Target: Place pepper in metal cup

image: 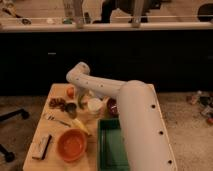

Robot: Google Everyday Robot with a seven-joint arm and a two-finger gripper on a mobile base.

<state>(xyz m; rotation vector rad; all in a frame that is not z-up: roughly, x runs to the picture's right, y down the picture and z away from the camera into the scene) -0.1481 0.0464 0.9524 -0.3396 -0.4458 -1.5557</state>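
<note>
Light wooden bench, dim rm, dark cabinets behind; hand, wide, nr far edge beside small grey metal cup.

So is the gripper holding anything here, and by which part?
Nothing looks held: the gripper hangs with jaws open over the wooden table, between the round orange-red fruit and the white round container.

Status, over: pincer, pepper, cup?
Pincer open, low beside orange fruit. Pepper not made out. Metal cup upright nearby; white container close by.
</note>
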